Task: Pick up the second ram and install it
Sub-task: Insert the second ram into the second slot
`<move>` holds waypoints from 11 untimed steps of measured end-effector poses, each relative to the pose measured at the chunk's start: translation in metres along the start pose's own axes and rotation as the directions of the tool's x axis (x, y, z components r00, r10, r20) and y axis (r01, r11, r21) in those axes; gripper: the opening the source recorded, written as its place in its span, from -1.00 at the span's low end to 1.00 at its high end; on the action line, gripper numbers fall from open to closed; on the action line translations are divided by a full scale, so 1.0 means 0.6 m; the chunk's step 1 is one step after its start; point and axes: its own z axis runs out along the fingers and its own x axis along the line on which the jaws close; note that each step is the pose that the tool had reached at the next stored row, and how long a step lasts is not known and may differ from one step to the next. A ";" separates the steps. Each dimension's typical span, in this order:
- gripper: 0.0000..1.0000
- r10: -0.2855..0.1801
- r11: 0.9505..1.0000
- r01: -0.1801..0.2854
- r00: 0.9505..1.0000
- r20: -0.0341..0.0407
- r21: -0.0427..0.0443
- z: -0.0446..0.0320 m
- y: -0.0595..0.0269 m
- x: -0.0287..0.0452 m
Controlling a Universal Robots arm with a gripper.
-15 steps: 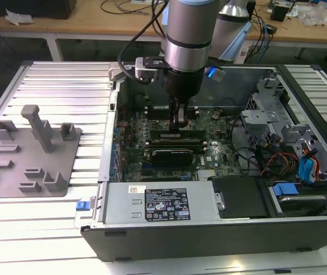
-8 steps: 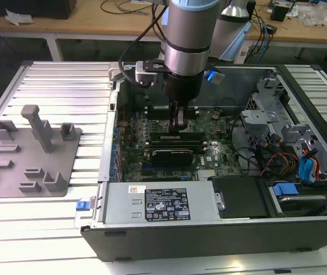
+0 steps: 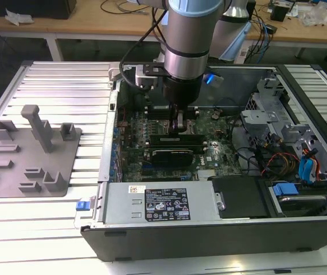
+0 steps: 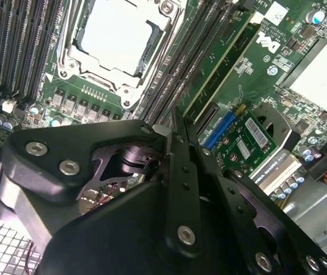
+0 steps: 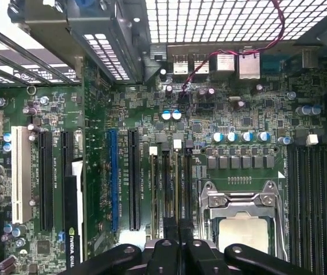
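An open dark-grey metal computer case point(image 3: 238, 236) is seen in the exterior view, with the silver-and-black robot arm point(image 3: 186, 34) reaching down into it. Inside lies the green motherboard point(image 5: 226, 114). The black gripper point(image 4: 166, 133) is held low over the board, between the square silver processor chip point(image 4: 115, 34) and the bank of long black plastic memory slots point(image 4: 197, 57). Its jaws are drawn together with almost no gap. Whether anything is pinched between the fingers point(image 4: 183, 172) cannot be told.

The second ram point(image 4: 220, 64) is judged to be the stick standing on edge in one of those slots, just beside the fingertips. Whether it is fully seated, or touched by the fingers, cannot be made out.

Several faults could follow from here:

- If the stick is pressed off-centre, one end may be driven home while the other stays raised, and the end clips would then be left unlatched.
- The narrow top edge could be slipped off, and a neighbouring slot or the processor socket struck.
- The board may be flexed by too much force.

The stick is seen as a thin, long, narrow strip of light green circuit board, viewed obliquely. Small parts run along its face, and a small white label point(image 4: 276, 11) appears to sit at its far end.
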 end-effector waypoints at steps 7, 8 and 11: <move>-0.81 0.000 1.000 0.000 1.000 0.019 0.000 0.006 -0.002 -0.001; -0.81 -0.001 1.000 0.001 1.000 0.019 0.000 0.007 -0.002 -0.001; -0.81 -0.001 1.000 0.001 1.000 0.019 0.000 0.010 -0.002 -0.001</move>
